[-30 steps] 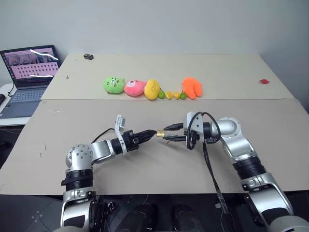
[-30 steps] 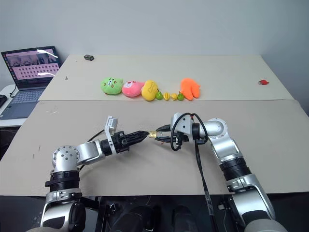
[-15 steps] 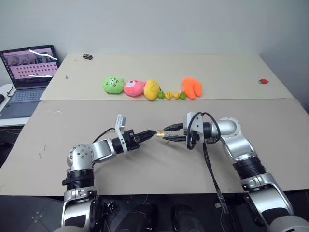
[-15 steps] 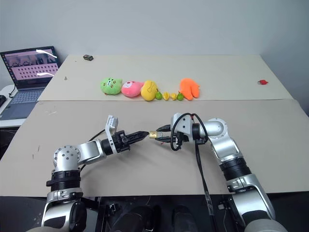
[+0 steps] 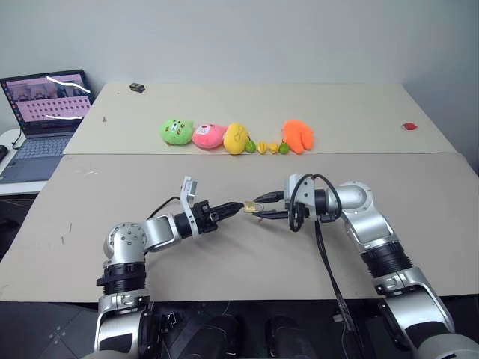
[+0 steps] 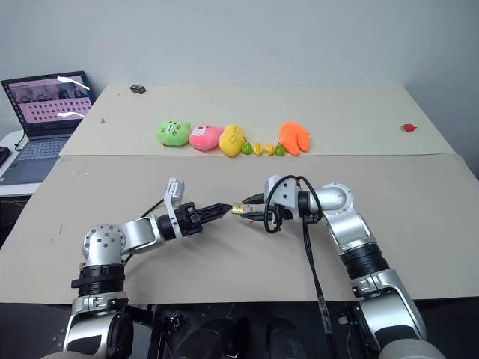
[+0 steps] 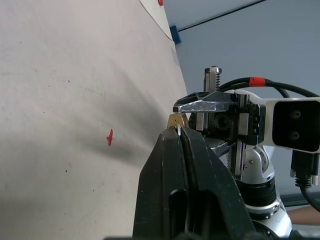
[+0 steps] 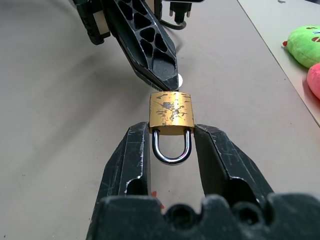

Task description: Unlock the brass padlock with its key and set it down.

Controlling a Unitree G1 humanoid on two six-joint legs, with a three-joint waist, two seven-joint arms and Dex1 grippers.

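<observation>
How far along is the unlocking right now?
Done: the right gripper holds the brass padlock above the table. In hand: the left gripper, shut on the key, is at the lock's base. Left: the shackle looks closed; the padlock isn't set down.

A laptop [image 5: 43,120] sits open at the upper left. Plush toys [image 5: 236,137] lie in a row at the upper middle of the table [image 5: 224,254].
</observation>
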